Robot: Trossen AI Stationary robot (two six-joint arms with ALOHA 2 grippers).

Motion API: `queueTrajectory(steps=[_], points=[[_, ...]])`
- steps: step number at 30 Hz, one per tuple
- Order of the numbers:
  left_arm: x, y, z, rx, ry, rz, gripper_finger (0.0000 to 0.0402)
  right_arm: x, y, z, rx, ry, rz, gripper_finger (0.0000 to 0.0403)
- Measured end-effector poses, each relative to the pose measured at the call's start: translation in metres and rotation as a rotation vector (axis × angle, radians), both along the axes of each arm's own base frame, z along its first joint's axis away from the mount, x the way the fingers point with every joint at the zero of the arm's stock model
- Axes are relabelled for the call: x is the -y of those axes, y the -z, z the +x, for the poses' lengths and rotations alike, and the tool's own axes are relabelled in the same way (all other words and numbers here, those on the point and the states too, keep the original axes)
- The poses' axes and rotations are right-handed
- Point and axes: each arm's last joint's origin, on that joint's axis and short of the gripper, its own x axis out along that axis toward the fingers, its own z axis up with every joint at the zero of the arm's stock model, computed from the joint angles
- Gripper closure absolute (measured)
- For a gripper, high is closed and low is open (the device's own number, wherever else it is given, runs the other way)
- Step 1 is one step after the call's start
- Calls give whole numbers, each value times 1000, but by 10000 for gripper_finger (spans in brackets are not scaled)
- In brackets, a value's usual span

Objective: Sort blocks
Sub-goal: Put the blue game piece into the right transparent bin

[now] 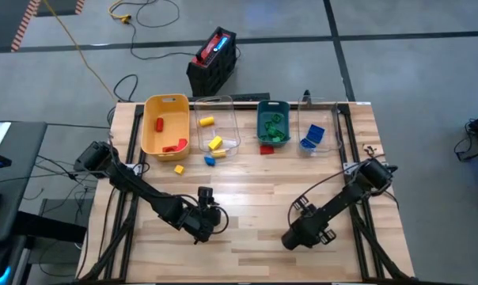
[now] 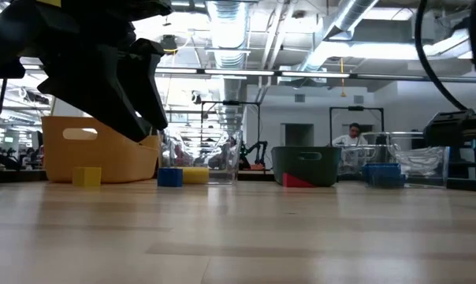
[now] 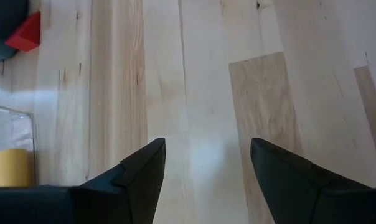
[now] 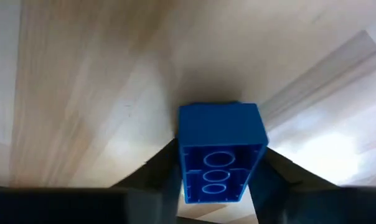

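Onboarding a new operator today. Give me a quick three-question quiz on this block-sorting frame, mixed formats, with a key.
1. True or false: the right gripper is empty.
2. Which bin holds the green blocks? A) yellow bin B) teal bin C) rightmost clear bin
3. Fill in: the left gripper is ____, with only bare table between its fingers.

Key:
1. False; it is shut on a blue block.
2. B, the teal bin.
3. open
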Motion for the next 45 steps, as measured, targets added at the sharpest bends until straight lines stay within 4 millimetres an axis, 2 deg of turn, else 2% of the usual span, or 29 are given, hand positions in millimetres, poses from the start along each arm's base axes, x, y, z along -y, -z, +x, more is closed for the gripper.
queueTrajectory(steps=[4,7,9,13,19,24,31,37,41,45], points=[[0,0,0,-2,2,-1,171,10,-2,5,-23,40,-14,295],[0,0,0,-3,3,-1,171,29,-10,8,-66,98,-50,295],[0,0,0,-3,6,1,171,45,-25,11,-48,145,-64,295],[0,0,0,-8,6,3,171,83,-64,13,96,226,-106,295],[-2,2,-3,-40,12,26,171,154,-127,-14,230,379,-199,295],[-5,1,-1,-35,10,61,171,206,-146,-29,312,527,-213,294],[-11,2,1,-50,20,94,171,281,-144,-37,359,623,-389,292],[-19,5,3,-63,9,109,171,346,-121,-36,460,785,-297,291],[-27,20,-5,-114,-5,133,171,375,-98,-45,381,895,-248,289],[-33,29,-10,-131,-28,135,171,391,-77,-51,324,999,-187,264]])
